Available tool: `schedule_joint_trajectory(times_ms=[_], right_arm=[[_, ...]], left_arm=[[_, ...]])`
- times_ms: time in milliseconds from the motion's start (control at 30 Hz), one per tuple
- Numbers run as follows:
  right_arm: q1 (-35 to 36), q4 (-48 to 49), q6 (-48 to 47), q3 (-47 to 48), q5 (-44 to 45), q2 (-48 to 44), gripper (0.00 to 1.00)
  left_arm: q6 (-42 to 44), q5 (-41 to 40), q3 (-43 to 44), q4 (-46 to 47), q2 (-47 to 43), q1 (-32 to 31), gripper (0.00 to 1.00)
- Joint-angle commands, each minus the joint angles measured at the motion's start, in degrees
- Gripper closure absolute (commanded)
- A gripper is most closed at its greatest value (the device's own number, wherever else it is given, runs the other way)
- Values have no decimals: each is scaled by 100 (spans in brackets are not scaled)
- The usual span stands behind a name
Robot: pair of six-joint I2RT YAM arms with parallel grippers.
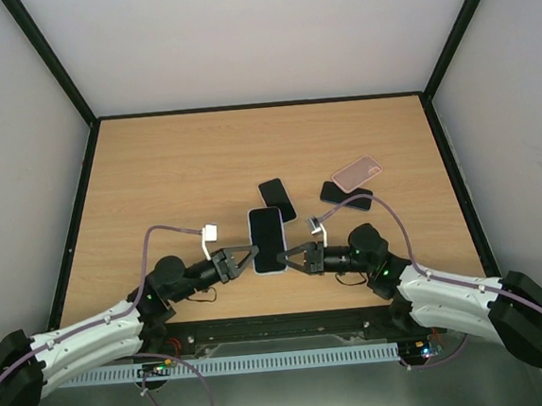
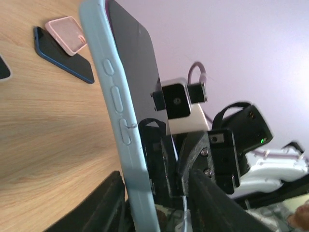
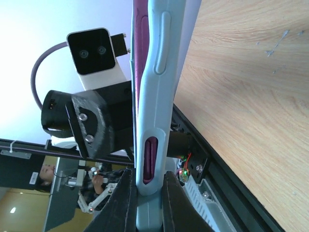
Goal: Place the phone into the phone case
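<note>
1. Top external showed the phone point(image 1: 267, 239) already sitting in its pale case point(image 1: 256, 261), held by the right hand near the counter's point(image 1: 173, 173) front edge.
2. Left hand point(image 1: 241, 259) was opening at the case's left side, right hand point(image 1: 295, 256) pinched its right; only the right was closed on it.
3. Seating looked nearly done; I judged only a final press remained.
4. Wrist views alone revealed the case's side buttons; the top and left wrist views showed two spare phones point(image 1: 276, 199) and a pink case point(image 1: 356, 170) well apart.

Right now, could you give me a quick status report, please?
Left gripper is opening; right gripper clamps the cased phone. Spare phones, pink case beyond, clear.
</note>
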Motion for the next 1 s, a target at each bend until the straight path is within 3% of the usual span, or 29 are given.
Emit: schedule_joint_trajectory(times_ms=[0,233,367,500,667,833,967], right_arm=[[-1,252,-504,133,-107,-234,98],[31,-2,-975,249,-388,-265,98],[44,49,-986,176,-406,-193,98],[49,-93,-1121,177,-375,-145,98],[46,-348,-1311,277,-416,-124,96],[42,-950,-1627,465,-390,-195,83],[42,-1480,-1910,592,-145,-309,68]], left_arm=[[16,-161,49,134,-135,63,57],[-145,-263,246,94,81,122,47],[-198,-288,312,119,126,166,49],[-163,-213,366,54,67,167,57],[89,-65,312,-165,-70,162,82],[229,147,174,-32,-214,170,95],[295,327,99,43,-206,170,98]])
